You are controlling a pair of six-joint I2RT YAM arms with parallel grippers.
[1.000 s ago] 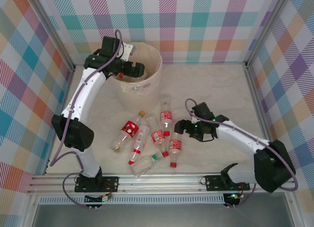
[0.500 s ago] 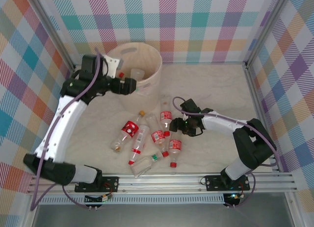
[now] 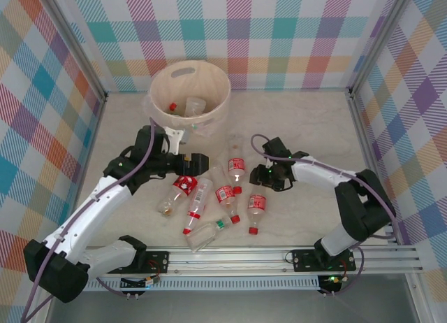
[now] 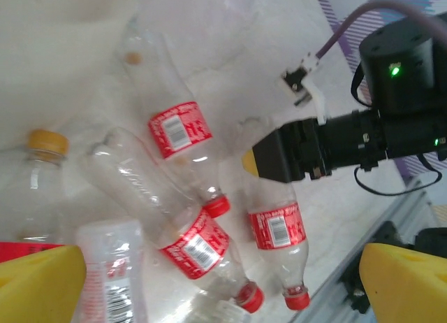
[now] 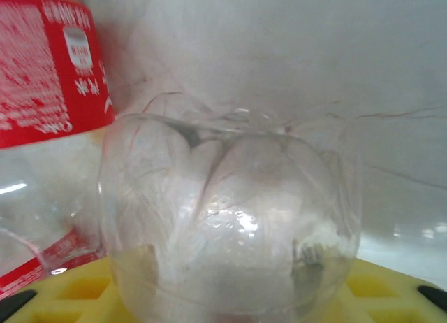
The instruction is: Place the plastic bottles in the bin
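While the left gripper (image 3: 198, 160) hovered spread over small clear red-labelled plastic bottles (image 3: 225, 194) mid-frame, the right gripper (image 3: 259, 175), closure untellable, probably needed a centred hold before reaching the round cream-beige plastic bin (image 3: 218, 108) upper-left.

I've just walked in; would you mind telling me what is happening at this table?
Two robot arms are moving plastic bottles off the table into a round beige bin. A couple of bottles lie in the bin, and several more lie in a loose pile. The left gripper hovers open over the pile, holding nothing. The right gripper is at the base of a red-labelled bottle. The base sits just above its yellow fingers, but I cannot tell whether they have closed.
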